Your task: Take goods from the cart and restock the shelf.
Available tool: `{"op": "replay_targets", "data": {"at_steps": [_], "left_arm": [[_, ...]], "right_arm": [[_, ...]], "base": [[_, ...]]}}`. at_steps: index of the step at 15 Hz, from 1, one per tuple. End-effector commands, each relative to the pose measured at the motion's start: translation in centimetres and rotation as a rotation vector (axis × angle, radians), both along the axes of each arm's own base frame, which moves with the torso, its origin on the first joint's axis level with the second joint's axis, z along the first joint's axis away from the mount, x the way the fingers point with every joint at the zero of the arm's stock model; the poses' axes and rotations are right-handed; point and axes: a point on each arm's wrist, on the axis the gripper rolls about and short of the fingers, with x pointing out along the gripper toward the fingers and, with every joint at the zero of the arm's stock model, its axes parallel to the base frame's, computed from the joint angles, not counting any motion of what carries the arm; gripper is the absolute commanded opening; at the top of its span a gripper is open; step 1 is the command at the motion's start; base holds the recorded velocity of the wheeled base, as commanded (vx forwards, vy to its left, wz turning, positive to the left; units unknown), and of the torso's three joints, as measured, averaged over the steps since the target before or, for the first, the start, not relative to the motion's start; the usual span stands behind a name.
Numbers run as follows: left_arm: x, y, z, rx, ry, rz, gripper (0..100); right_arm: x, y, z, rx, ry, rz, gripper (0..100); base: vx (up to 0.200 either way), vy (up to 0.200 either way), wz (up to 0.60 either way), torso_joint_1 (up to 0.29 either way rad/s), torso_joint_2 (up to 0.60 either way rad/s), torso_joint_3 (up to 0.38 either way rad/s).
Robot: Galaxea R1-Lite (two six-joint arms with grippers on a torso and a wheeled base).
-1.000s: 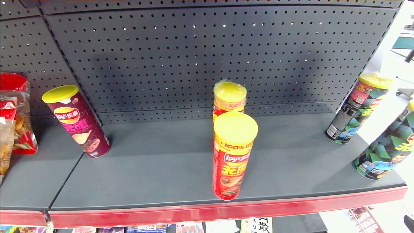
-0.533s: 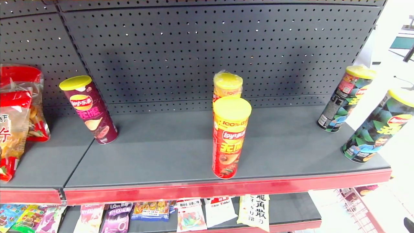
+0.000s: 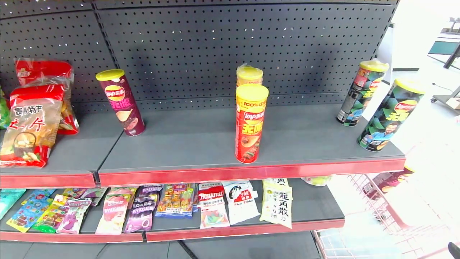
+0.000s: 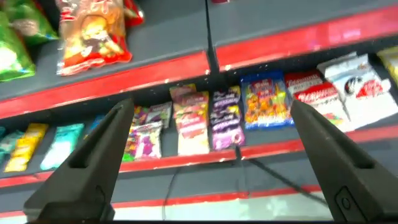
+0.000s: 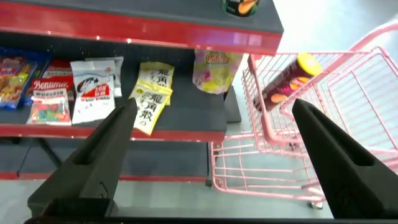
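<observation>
Standing upright on the grey upper shelf (image 3: 201,147) are a maroon chip canister (image 3: 121,102) at the left, a red chip canister (image 3: 250,122) in the middle with a second red canister (image 3: 249,75) behind it, and two green-patterned canisters (image 3: 390,115) at the right end. Beside that right end, the pink wire cart (image 5: 261,134) holds a dark chip canister (image 5: 291,79) leaning in its basket. Both the left hand (image 4: 211,107) and the right hand (image 5: 212,106) are spread wide with nothing between their fingers, low before the snack packets (image 4: 193,121) of the lower shelf.
</observation>
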Motion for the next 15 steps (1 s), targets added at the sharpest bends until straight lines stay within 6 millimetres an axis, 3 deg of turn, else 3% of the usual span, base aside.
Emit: {"op": "replay_targets", "data": {"at_steps": [1,2,15], "left_arm": [[-0.04,0.01,0.03,0.011,-0.004,-0.001,100],[-0.11,0.02,0.03,0.009,-0.011,-0.006,100],[-0.07,0.05,0.34,0.032,-0.011,0.013,100]], "right_arm": [[0.03,0.0,0.04,-0.002,0.001,0.001,100],[0.03,0.0,0.04,-0.002,0.001,0.001,100],[0.33,0.04,0.09,-0.006,0.022,0.004,100]], "base": [[0.0,0.0,0.0,0.0,0.0,0.0],[0.0,0.0,0.0,0.0,0.0,0.0],[0.0,-0.2,0.0,0.005,0.0,0.001]]}}
